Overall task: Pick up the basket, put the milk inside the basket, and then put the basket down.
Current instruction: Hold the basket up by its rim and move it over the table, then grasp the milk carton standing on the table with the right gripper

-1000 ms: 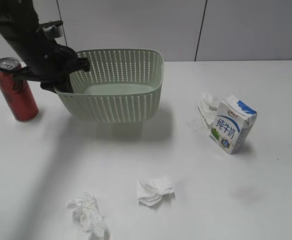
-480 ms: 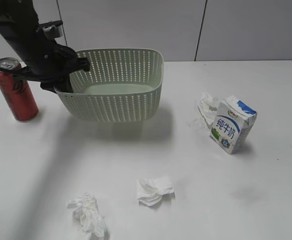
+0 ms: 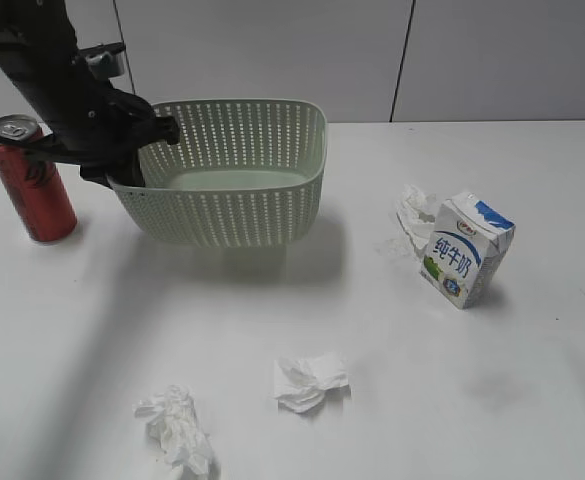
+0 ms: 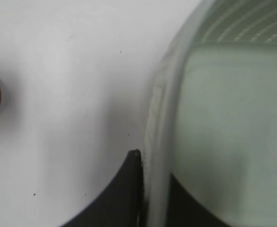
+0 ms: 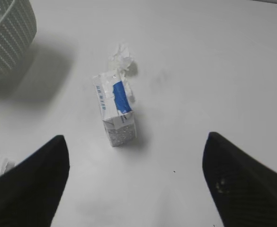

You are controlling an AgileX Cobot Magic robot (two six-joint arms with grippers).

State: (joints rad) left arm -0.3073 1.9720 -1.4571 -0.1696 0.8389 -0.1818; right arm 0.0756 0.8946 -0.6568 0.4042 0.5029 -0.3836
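The basket (image 3: pixel 234 190) was matt pale green plastic, its walls perforated. The milk (image 3: pixel 466 248) was a smooth printed paper carton. The can (image 3: pixel 30 178) was glossy red metal. Tissues (image 3: pixel 310 381) were crumpled soft paper. The bench (image 3: pixel 452 400) looked smooth, matt white.

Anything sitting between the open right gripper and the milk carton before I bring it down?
No. In the right wrist view, only bare table separates the right gripper from the milk. A crumpled tissue lies beyond the carton.
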